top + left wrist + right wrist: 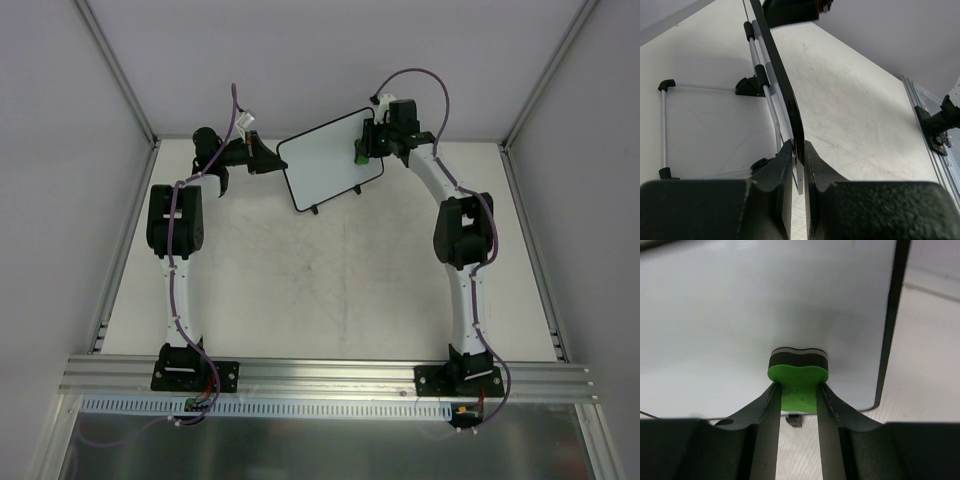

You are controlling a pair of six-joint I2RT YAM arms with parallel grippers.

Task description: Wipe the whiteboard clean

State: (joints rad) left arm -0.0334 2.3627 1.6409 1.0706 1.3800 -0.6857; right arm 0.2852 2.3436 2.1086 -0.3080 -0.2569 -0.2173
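The whiteboard point(330, 160), white with a thin black frame and two small black feet, is held tilted above the table's far middle; its face shows no writing. My left gripper point(262, 156) is shut on its left edge; the left wrist view shows the black frame point(785, 85) pinched between the fingers point(799, 165). My right gripper point(366, 146) is shut on the green eraser point(798, 385), whose dark felt side presses against the board's white face point(740, 305) near its right edge. The eraser shows as a green spot in the top view point(358, 157).
The board's wire stand with black clips point(755, 80) shows behind it in the left wrist view. White walls enclose the table's far and side edges point(150, 140). An aluminium rail point(320, 375) runs along the near edge by the arm bases.
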